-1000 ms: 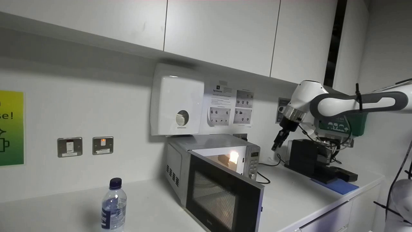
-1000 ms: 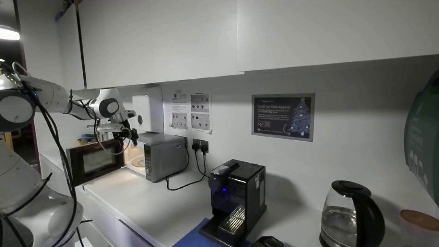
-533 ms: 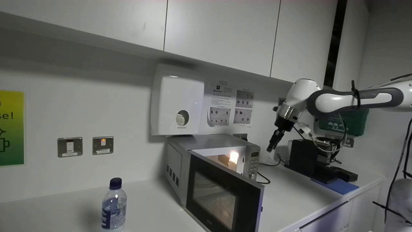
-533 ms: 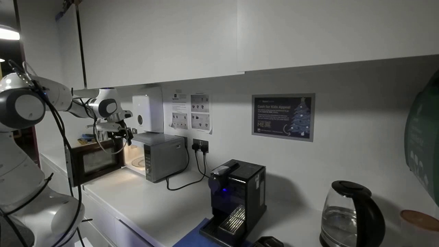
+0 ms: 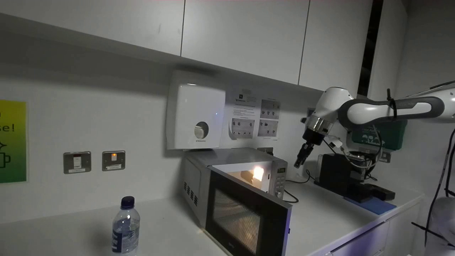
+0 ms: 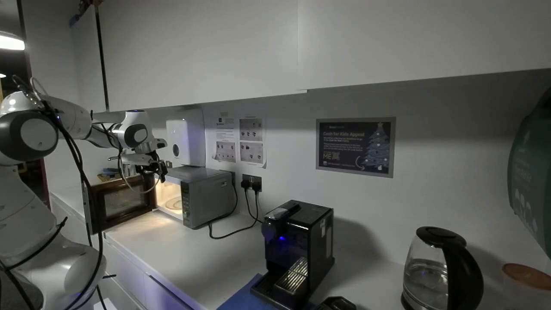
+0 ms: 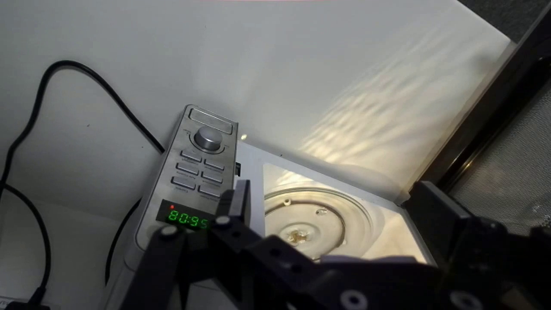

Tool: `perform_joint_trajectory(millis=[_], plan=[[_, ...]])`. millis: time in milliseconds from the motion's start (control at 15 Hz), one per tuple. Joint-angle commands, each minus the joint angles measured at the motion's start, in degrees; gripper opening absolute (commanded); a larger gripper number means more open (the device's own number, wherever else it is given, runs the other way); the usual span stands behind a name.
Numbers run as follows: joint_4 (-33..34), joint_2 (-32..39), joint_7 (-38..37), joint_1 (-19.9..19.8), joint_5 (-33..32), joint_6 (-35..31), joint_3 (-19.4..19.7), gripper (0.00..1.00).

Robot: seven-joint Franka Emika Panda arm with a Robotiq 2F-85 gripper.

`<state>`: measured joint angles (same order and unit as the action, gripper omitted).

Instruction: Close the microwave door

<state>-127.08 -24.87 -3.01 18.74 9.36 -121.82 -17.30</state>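
1. In an exterior view: microwave (image 5: pixel 231 155) (abbr. MW) sits on white worktop (image 5: pixel 312 213), lit inside. MW door (image 5: pixel 245 213) stands wide open, jutting from MW front, outer face to cam. Gripper (image 5: pixel 298 164) hangs R of MW, tips angled down, apart from MW & door; arm (image 5: pixel 391 110) reaches in from far R of MW.

2. Same view: white wall box (image 5: pixel 196 106) w/ round window, above MW. Notices (image 5: pixel 254 117) above & behind MW. Clear btl (image 5: pixel 126 227), dk blue cap, L of MW. Wall switches (image 5: pixel 77 162) also L of MW, higher up than btl. Yellow-green poster (image 5: pixel 13 142) farthest L of MW, partly out of shot.

3. In an exterior view: door on L of MW, inner face showing, partly behind arm. Gripper overlaps upper part of MW's lit mouth; from here can't tell how close. Coffee machine (image 6: pixel 301 245) R of MW, partly on blue mat (image 6: pixel 241 297); kettle (image 6: pixel 430 275) farther R of MW, lidded tub (image 6: pixel 526 284) farther yet. Plugs (image 6: pixel 245 184) just R of MW. Dk Xmas-tree poster (image 6: pixel 355 146) up & R of MW.

4. Wrist view: MW's btn panel (image 7: pixel 198 159) L of its mouth, w/ green digits (image 7: pixel 185 218) lit; round plate (image 7: pixel 310 215) inside MW. Door edge R of MW mouth. Black cable (image 7: pixel 64 63) loops L of MW.

5. Also wrist view: gripper released, fingers (image 7: pixel 437 211) well apart, MW interior visible btwn them.
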Motion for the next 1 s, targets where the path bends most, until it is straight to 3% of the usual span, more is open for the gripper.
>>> perform_joint_trajectory(millis=[0, 333, 933], plan=[[0.15, 0.06, -0.03, -0.04, -0.02, 0.13, -0.04, 1.0], [2.11, 2.2, -3.99, -1.25, -2.98, 1.87, -1.95, 1.0], [10.46, 9.86, -6.28, 0.17, -6.71, 7.1, -6.79, 1.0]])
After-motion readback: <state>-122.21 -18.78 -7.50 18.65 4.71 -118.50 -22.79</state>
